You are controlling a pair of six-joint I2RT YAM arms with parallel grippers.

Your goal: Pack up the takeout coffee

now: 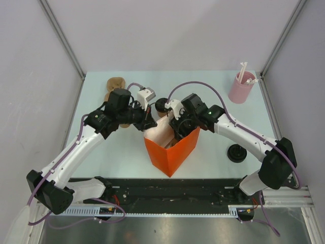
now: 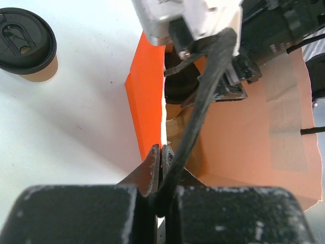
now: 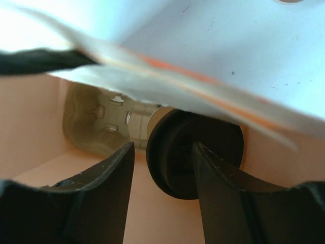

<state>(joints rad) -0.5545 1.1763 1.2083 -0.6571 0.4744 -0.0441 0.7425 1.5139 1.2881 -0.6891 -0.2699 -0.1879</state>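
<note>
Cup (image 3: 170, 168) low inside the bag (image 1: 172, 152).
Left jaws clenched on the bag's rim; right jaws released, standing parted down in the bag just before that cup. A second cup (image 2: 26, 43) stands on the worktop (image 2: 76, 127) beside the bag.

The bag (image 1: 171, 151) is bright orange outside, pale peach inside; a cup (image 2: 26, 43) is tan under its black lid; the straw holder (image 1: 240, 90) is pink, its straws (image 1: 242, 68) white, the table (image 1: 101, 147) pale mint

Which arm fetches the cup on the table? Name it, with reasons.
Likely right: the right gripper is open inside the bag, near the cup; the left gripper grips the bag's rim.
</note>
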